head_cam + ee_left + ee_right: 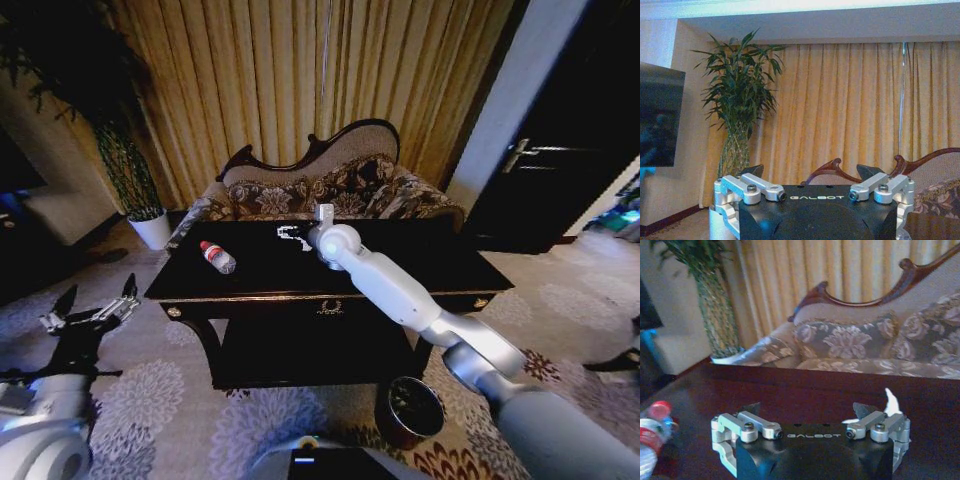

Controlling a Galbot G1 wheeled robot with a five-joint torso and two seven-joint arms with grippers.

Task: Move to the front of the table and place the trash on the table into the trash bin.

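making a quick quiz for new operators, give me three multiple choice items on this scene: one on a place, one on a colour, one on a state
1. Where does the trash bin stand?
A. on the floor by the table's front right corner
B. on the sofa
C. on the table top

2. What colour is the plastic bottle's cap?
A. green
B. red
C. black

3. How does the right gripper stand?
A. shut on the bottle
B. parked low beside the base
C. jaws open, over the table by a white scrap

Answers:
1 A: the head view shows the bin on the carpet beside the table's front right leg.
2 B: the cap is red in the head view and the right wrist view.
3 C: the right wrist view shows the jaws spread with the scrap at one finger; whether they touch cannot be told. The left gripper is open, held level above table height to the table's left.
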